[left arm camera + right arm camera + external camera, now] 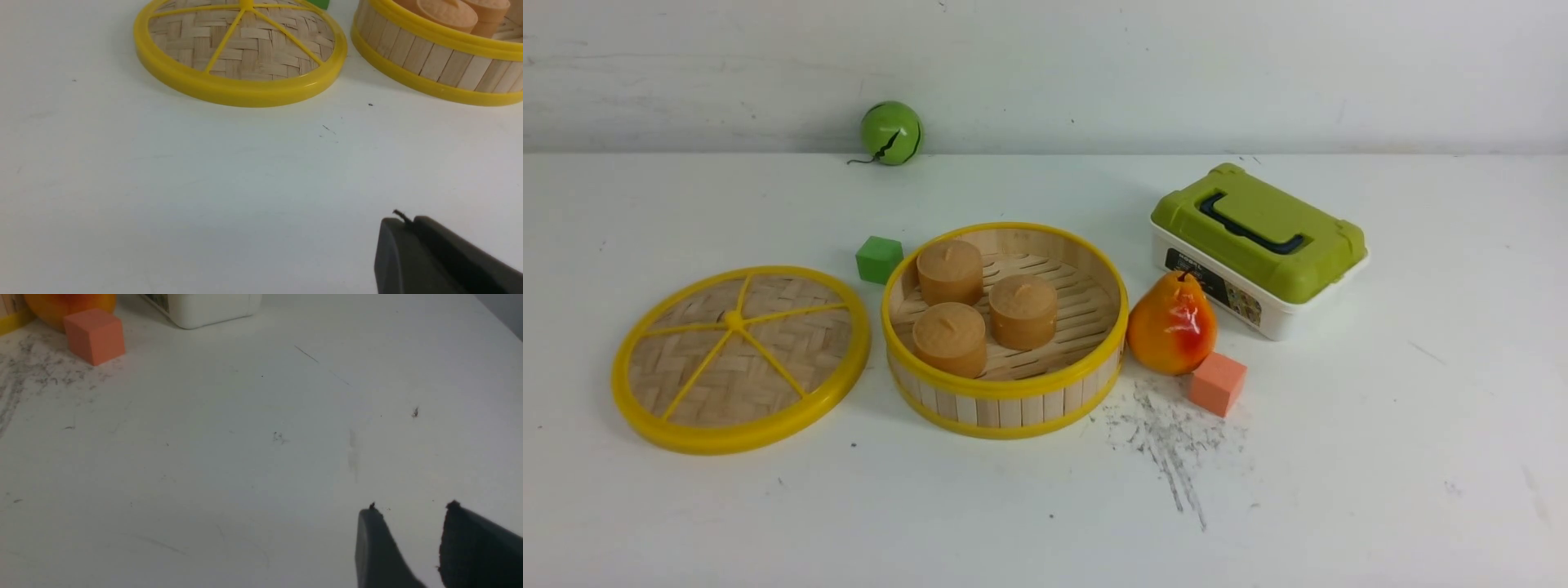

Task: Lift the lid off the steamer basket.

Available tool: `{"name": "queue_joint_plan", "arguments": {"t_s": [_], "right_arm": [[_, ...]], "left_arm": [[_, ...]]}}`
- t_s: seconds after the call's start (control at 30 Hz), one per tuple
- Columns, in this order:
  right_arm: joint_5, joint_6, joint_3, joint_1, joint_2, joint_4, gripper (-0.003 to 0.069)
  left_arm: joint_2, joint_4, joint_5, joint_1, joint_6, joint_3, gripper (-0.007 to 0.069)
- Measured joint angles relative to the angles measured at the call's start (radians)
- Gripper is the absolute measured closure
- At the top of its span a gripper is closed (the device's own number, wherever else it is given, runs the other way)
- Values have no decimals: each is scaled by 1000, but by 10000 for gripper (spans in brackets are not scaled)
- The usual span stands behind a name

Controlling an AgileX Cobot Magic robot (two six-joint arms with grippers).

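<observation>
From here the lid (739, 359) lies flat on the table at nine o'clock of the open steamer basket (1005, 331), near its wall. The left gripper (402, 218) is clenched with nothing in it, while the right gripper (410, 506) is spread, holding nothing.

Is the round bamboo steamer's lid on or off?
Off: the woven bamboo lid lies flat on the table beside the steamer basket, and three little buns show inside.

Bright, even front view, soft faint shadows, small glare on the glossy pear (1174, 324), dimmer right wrist view
</observation>
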Motion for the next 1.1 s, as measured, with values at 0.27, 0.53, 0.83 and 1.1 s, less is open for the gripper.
{"name": "queue_joint_plan", "arguments": {"t_s": [0.27,0.53,0.83,1.1], "right_arm": [[0,0,0,0,0,1,419],[0,0,0,0,0,1,419],[0,0,0,0,0,1,419],[0,0,0,0,0,1,419]], "left_arm": [[0,0,0,0,0,0,594],[0,0,0,0,0,0,585],[0,0,0,0,0,0,576],[0,0,0,0,0,0,564]]}}
